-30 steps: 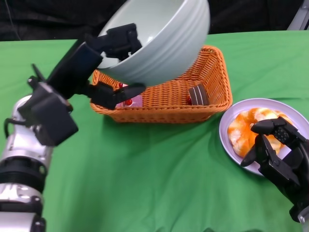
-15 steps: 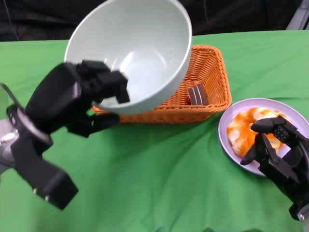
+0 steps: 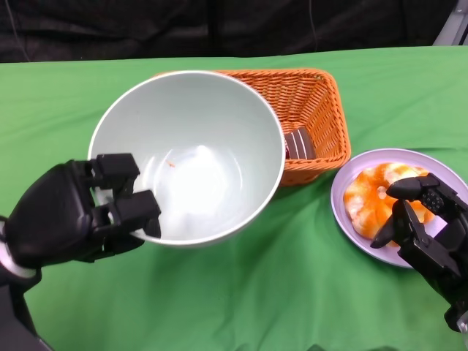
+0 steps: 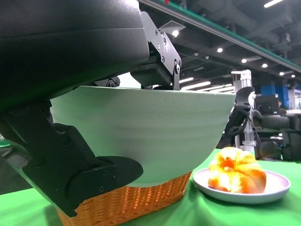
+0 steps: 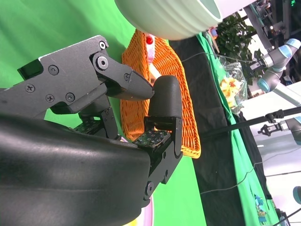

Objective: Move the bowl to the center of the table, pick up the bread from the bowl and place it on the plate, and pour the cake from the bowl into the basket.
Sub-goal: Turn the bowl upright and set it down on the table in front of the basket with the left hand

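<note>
My left hand (image 3: pixel 80 216) grips the rim of the pale green bowl (image 3: pixel 191 157), which is upright and empty, held above the table in front of the wicker basket (image 3: pixel 316 117). The left wrist view shows the bowl (image 4: pixel 150 129) between the fingers, the basket (image 4: pixel 127 202) under it. A dark cake piece (image 3: pixel 298 142) lies in the basket; the bowl hides the rest of its inside. The right wrist view shows a pink cake (image 5: pixel 149 47) in the basket (image 5: pixel 164 94). The orange bread (image 3: pixel 376 194) lies on the lilac plate (image 3: pixel 351 227). My right hand (image 3: pixel 428 230) is held nearly closed above the plate's right part.
A green cloth (image 3: pixel 241 292) covers the table. Behind the far edge hangs a dark backdrop (image 3: pixel 219 25). The left wrist view shows the bread (image 4: pixel 236 170) on its plate (image 4: pixel 244 190) and my right hand (image 4: pixel 240 113) beyond the bowl.
My left hand has turned the bowl from tipped over the basket back upright and lowered it toward me. The right hand has stayed by the plate.
</note>
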Robot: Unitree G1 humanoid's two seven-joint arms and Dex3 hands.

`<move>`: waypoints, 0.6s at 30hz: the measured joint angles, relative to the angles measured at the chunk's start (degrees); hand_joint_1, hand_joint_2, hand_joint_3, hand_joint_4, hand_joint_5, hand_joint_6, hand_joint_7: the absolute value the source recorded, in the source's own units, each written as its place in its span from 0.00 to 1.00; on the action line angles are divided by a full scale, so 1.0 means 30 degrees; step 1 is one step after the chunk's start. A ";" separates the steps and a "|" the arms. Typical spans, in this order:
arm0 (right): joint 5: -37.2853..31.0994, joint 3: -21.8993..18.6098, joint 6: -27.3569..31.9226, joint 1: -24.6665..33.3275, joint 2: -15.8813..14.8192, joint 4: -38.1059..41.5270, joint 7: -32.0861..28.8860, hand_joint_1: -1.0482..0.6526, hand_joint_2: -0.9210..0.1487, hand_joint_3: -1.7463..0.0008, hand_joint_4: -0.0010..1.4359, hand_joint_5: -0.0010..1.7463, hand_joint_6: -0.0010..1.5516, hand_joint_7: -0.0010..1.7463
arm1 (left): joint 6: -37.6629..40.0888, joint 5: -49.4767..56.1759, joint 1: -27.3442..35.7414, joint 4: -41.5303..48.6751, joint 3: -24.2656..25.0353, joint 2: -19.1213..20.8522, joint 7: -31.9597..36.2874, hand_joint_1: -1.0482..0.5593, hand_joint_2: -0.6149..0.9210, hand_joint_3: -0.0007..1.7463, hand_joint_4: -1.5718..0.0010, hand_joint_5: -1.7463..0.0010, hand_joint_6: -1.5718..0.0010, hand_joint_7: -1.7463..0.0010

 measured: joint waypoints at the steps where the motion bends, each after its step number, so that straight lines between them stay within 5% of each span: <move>1: 0.0008 0.0000 0.0000 -0.0037 -0.0001 0.0019 0.0053 0.52 0.21 0.48 0.49 0.99 0.39 0.84 | 0.0246 0.0098 -0.0005 0.0053 -0.0558 0.0127 0.0597 0.60 0.68 0.60 0.46 0.00 0.56 0.05; 8: 0.0248 -0.0038 0.0268 -0.0071 -0.0029 0.0033 0.0108 0.52 0.21 0.48 0.48 0.99 0.39 0.84 | 0.1291 0.0670 0.0044 0.0058 -0.3797 0.0838 0.2398 0.59 0.78 0.34 0.48 0.00 0.53 0.08; 11: 0.0286 -0.0041 0.0402 -0.0073 -0.0038 0.0031 0.0110 0.53 0.21 0.48 0.48 0.99 0.39 0.84 | 0.1365 0.0638 0.0046 0.0062 -0.4653 0.1067 0.2432 0.58 0.85 0.16 0.48 0.00 0.45 0.23; 13: 0.0285 -0.0040 0.0461 -0.0072 -0.0039 0.0024 0.0097 0.53 0.21 0.48 0.48 0.99 0.39 0.84 | 0.1370 0.0595 0.0046 0.0102 -0.5105 0.1149 0.2449 0.61 0.88 0.12 0.48 0.00 0.47 0.18; 16: 0.0281 -0.0036 0.0509 -0.0072 -0.0040 0.0022 0.0096 0.52 0.20 0.48 0.47 1.00 0.38 0.85 | 0.1438 0.0531 0.0046 0.0206 -0.5663 0.1163 0.2517 0.66 0.87 0.14 0.47 0.00 0.57 0.03; 18: 0.0286 -0.0037 0.0546 -0.0072 -0.0040 0.0014 0.0098 0.53 0.20 0.48 0.47 1.00 0.38 0.85 | 0.1681 0.0499 0.0043 0.0355 -0.5917 0.1161 0.2575 0.68 0.75 0.34 0.47 0.00 0.59 0.01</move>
